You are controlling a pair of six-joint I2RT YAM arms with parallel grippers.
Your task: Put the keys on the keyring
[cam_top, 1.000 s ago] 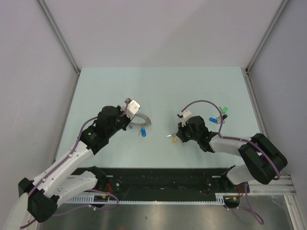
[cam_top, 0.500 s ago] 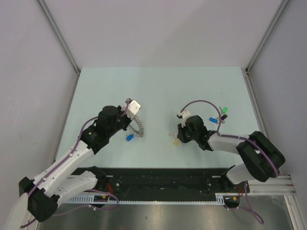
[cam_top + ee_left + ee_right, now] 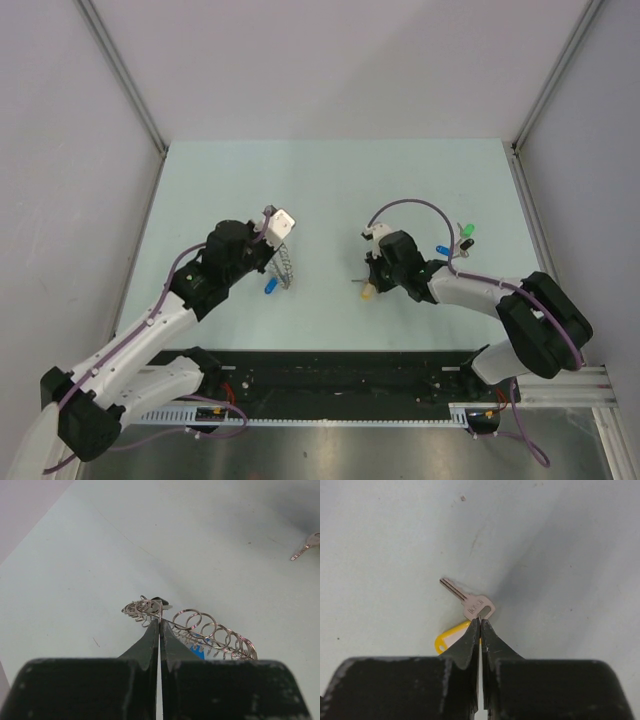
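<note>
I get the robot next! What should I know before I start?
Left gripper: shut on the shiny silver, spring-like metal keyring.
Right gripper: shut just over the head of the silver yellow-capped key.
One blue-capped key is at the keyring, seemingly already on it.
A second blue-capped key and a green-capped key lie loose on the pale table.
Left to do: thread the yellow, then those two and the loose black one.

yellow tag (image 3: 449, 637) half hidden behind right gripper (image 3: 480, 622).
</note>
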